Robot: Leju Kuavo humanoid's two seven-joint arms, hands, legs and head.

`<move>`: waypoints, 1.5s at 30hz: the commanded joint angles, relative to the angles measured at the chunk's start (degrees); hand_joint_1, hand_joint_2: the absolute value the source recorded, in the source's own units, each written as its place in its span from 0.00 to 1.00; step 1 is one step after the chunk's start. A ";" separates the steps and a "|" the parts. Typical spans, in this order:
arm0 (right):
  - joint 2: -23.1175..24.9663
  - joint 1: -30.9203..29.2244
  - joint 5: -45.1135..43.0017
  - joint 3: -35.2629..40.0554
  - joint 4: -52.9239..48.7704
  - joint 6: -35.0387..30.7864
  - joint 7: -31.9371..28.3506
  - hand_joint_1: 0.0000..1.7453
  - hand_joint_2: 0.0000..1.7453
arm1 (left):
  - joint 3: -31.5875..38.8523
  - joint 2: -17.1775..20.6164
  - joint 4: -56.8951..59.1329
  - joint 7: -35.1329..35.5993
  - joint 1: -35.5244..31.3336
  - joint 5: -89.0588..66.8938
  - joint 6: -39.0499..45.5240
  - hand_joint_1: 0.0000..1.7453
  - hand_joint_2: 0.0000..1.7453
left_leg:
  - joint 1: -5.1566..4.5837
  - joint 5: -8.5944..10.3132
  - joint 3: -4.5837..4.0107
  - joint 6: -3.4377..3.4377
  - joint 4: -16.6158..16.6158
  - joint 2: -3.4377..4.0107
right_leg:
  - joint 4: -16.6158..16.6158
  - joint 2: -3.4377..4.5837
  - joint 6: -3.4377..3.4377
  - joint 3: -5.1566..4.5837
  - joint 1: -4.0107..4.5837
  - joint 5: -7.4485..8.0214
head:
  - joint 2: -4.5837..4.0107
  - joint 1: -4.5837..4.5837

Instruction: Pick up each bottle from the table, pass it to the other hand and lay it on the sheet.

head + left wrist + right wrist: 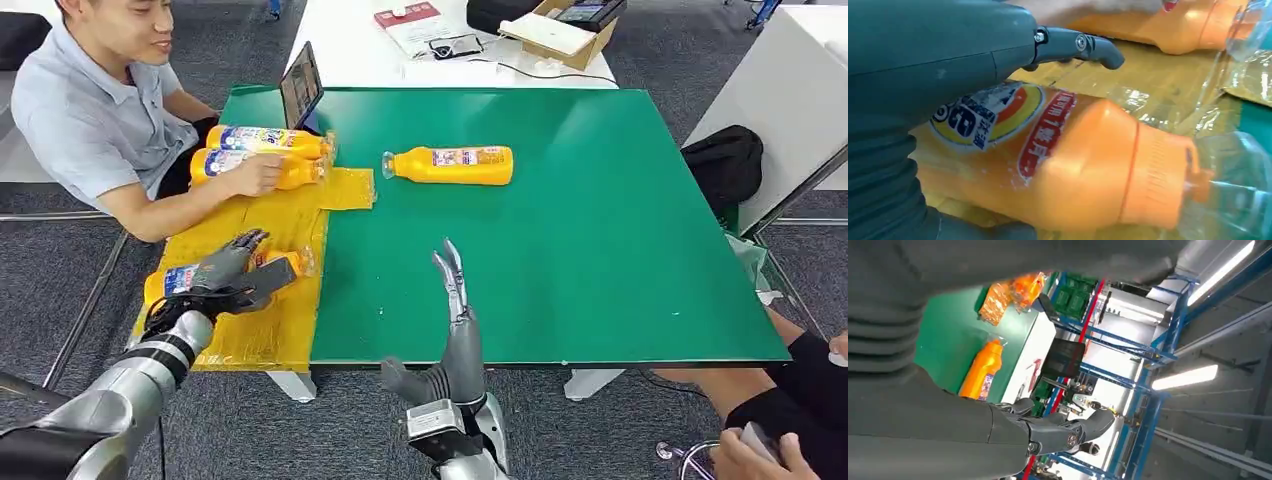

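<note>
Head view: 3 bottles lie on the yellow sheet (340,190). Left hand (228,275) rests over the nearest bottle (170,282), fingers nearly straight; whether gripping, cannot tell. Right hand (455,320) empty, fingers straight, spread. 1 bottle on the green table (600,250) remains (452,165); open room around it.

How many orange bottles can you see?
4. Two at the yellow sheet's far end, under a person's hand. One under the left robot hand. One on the green table.
</note>
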 commanded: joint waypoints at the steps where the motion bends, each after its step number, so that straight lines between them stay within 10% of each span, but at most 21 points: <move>1: -1.23 -1.94 0.13 0.99 3.18 -0.07 0.06 0.00 0.00 | 3.15 -2.43 1.57 -1.13 1.11 1.50 -1.64 0.00 1.00 | 0.00 -0.05 0.23 -0.04 -0.07 0.11 | -0.05 0.12 -0.08 0.17 0.01 -0.02 | 0.00 0.00; 3: -1.19 -2.25 0.37 1.17 3.40 -0.07 0.06 0.00 0.00 | 6.21 -4.06 0.26 -4.79 1.45 5.89 -3.97 0.00 1.00 | 0.02 -0.04 0.21 -0.03 -0.07 0.04 | -0.05 0.05 -0.07 0.18 0.03 -0.03 | 0.00 0.00; 4: -1.11 -2.30 0.58 1.12 3.51 -0.07 0.06 0.00 0.00 | 6.59 -4.70 -0.51 -5.55 1.64 6.86 -5.12 0.00 0.00 | 0.02 -0.06 0.27 -0.04 -0.06 0.02 | -0.05 0.03 -0.08 0.24 0.03 -0.05 | 0.00 0.00; 16: -1.00 -2.46 1.31 0.63 4.26 -0.07 0.06 0.00 0.00 | 11.63 -9.17 -18.47 -18.16 7.61 22.49 -10.82 0.00 0.00 | 0.04 -0.10 0.25 -0.04 -0.01 0.03 | -0.03 0.04 -0.10 0.24 0.05 -0.08 | 0.00 0.00; 17: -1.01 -2.28 1.73 0.49 4.11 -0.07 0.06 0.00 0.00 | 11.60 -9.91 -23.84 -17.27 9.49 25.93 -11.46 0.00 1.00 | 0.02 -0.05 0.15 -0.04 -0.01 0.00 | -0.02 0.00 -0.07 0.14 0.03 -0.05 | 0.00 0.00; 25: -0.88 -1.02 4.96 -1.34 3.79 -0.07 0.06 0.00 0.00 | 10.72 -13.68 -45.48 -15.59 17.85 47.26 -17.00 0.00 1.00 | 0.05 -0.16 0.08 -0.03 0.06 0.07 | -0.01 0.05 -0.08 0.06 0.06 -0.12 | 0.00 0.00; 26: -0.72 -0.74 6.80 -2.52 3.42 -0.07 0.06 0.00 1.00 | 9.85 -13.47 -47.46 -15.28 18.68 49.71 -16.84 0.00 1.00 | 0.04 -0.17 0.11 -0.03 0.03 0.09 | -0.03 0.08 -0.08 0.09 0.06 -0.12 | 0.00 0.00; 40: -4.64 -3.46 6.32 -5.15 8.32 -0.07 0.06 0.00 1.00 | 9.04 -13.74 -54.09 -13.32 22.19 62.60 -16.23 0.00 1.00 | 0.02 -0.12 0.05 -0.04 0.01 0.09 | -0.03 0.10 -0.09 -0.01 0.04 -0.07 | 0.00 0.00; 45: -8.84 -5.31 13.12 -18.49 16.80 7.41 3.81 0.00 1.00 | 9.14 -12.80 -60.12 -13.56 31.38 65.10 -12.64 0.00 1.00 | -0.01 -0.10 0.24 -0.01 -0.16 0.15 | -0.23 0.15 -0.05 0.19 0.01 -0.03 | 0.00 -0.02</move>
